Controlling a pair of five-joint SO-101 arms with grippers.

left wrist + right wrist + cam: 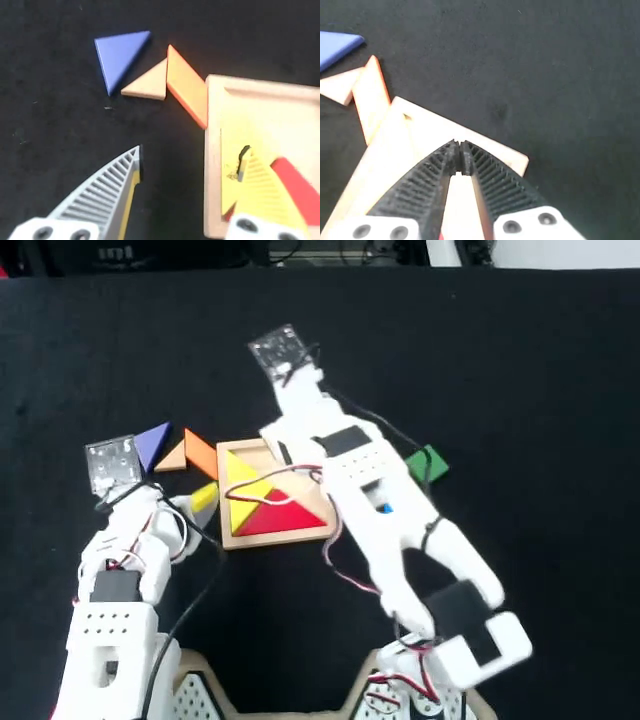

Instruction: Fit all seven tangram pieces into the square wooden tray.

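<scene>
from above, the square wooden tray (275, 536) sits on the black table (520, 360) with a yellow triangle (243, 480) and a red triangle (285, 517) inside. a blue triangle (152, 445), tan triangle (172, 458) and orange parallelogram (201, 452) lie just off its far left corner, the left gripper's yellow finger (205, 497) by its left rim, and a green piece (427, 462) to its right. the right arm (365, 480) stretches over the tray. from the left wrist, the left gripper (192, 149) has its jaws wide apart, one finger over the tray, the other over the table. from the right wrist, the right gripper (458, 150) hangs above the tray, jaws pressed together tip to tip.
</scene>
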